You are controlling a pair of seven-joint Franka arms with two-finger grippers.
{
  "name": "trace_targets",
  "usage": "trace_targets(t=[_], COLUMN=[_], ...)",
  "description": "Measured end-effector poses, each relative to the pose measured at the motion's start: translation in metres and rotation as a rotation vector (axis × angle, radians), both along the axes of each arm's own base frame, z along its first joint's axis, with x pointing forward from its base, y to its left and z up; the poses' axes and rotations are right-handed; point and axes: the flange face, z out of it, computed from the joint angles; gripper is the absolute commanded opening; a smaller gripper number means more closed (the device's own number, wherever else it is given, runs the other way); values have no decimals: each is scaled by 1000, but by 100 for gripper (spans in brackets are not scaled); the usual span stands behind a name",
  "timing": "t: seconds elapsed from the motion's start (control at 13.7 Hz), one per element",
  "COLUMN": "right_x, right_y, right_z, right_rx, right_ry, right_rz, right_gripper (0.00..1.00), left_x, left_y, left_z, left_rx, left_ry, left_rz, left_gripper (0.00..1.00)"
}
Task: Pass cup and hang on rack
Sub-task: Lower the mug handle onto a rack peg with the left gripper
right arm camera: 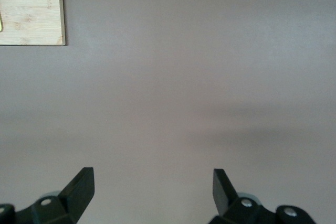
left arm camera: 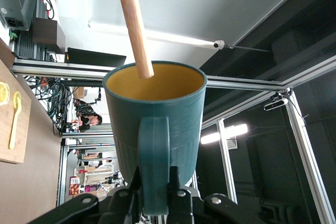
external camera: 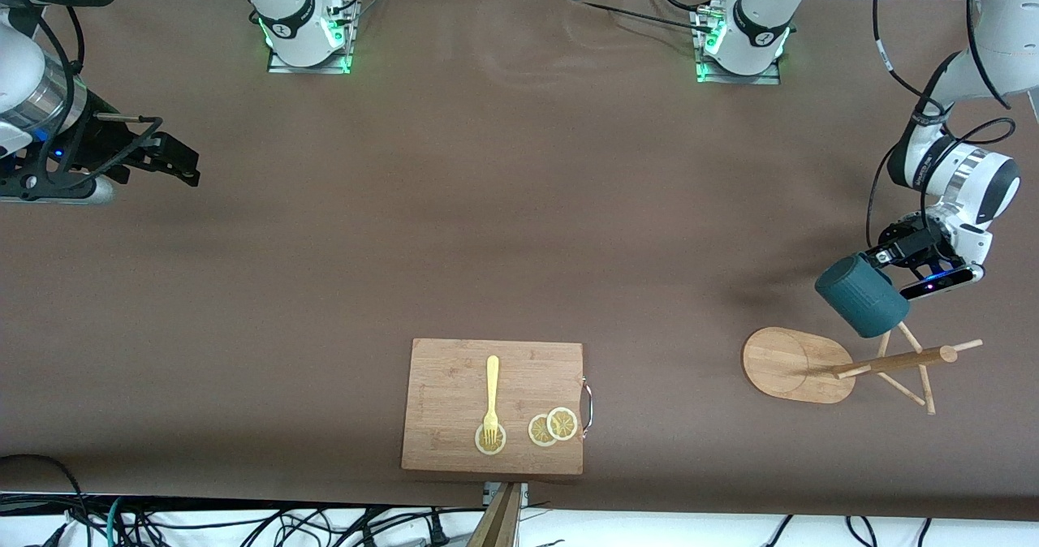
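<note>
Over the rack [external camera: 799, 364], at the left arm's end of the worktop [external camera: 487, 206], the left gripper [external camera: 881, 256] has its fingers [left arm camera: 176, 195] clenched on the cup's handle [left arm camera: 154, 166]. Cup [external camera: 862, 295] is tilted in the air, mouth toward the rack's pegs; one wooden peg [left arm camera: 134, 24] enters its yellowish inside. Right gripper [external camera: 174, 160] waits over bare worktop at the right arm's end, fingers [right arm camera: 81, 187] spread, holding nothing.
</note>
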Motion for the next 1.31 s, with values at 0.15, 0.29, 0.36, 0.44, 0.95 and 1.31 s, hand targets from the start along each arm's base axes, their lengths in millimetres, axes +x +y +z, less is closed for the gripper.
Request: trace_targets(t=[0.15, 0.29, 0.36, 0.44, 0.95, 1.31], right_x=[0, 0, 0, 0, 0, 0], right_y=[0, 0, 0, 0, 0, 0], right_z=[0, 0, 0, 0, 0, 0], right_rx=[0, 0, 0, 0, 0, 0], right_ry=[0, 0, 0, 0, 0, 0], right_rz=[0, 0, 0, 0, 0, 1], right_gripper=[100, 100, 100, 100, 100, 100], left_x=[3, 7, 7, 8, 18, 24], left_y=[8, 16, 20, 23, 49, 54], left_z=[-2, -8, -12, -16, -31, -41], left_rx=[-4, -3, -3, -3, -16, -28], left_ry=[14, 24, 28, 31, 44, 83], left_rz=[0, 2, 4, 7, -1, -21], left_gripper=[0, 0, 0, 0, 0, 0])
